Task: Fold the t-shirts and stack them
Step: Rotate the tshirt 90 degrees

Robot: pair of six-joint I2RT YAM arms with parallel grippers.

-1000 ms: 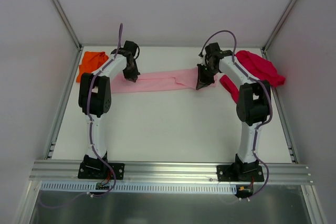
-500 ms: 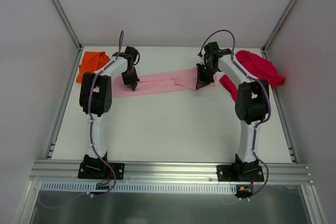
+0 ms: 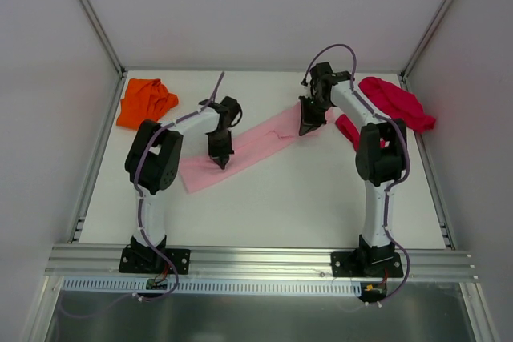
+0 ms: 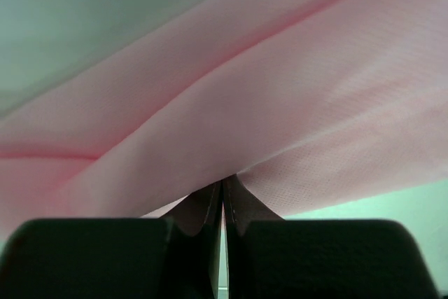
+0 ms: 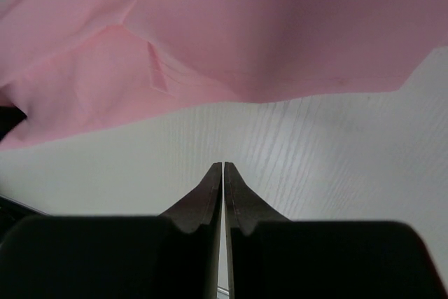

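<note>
Two claws closed; left claw (image 3: 221,161) pinches the pink tee (image 3: 258,140) mid-fold, right claw (image 3: 304,129) empty; next I'd lay that edge across.

White tabletop (image 3: 264,206), matte; on my right wrist feed it shows fine parallel grain. Pale panel walls (image 3: 264,14) close it in at the back and both sides, with grey uprights (image 3: 90,12) at the far corners. Aluminium rail (image 3: 264,258) runs across the near edge. Below it I see a perforated strip (image 3: 256,285), then a brushed metal sheet (image 3: 256,319).
</note>
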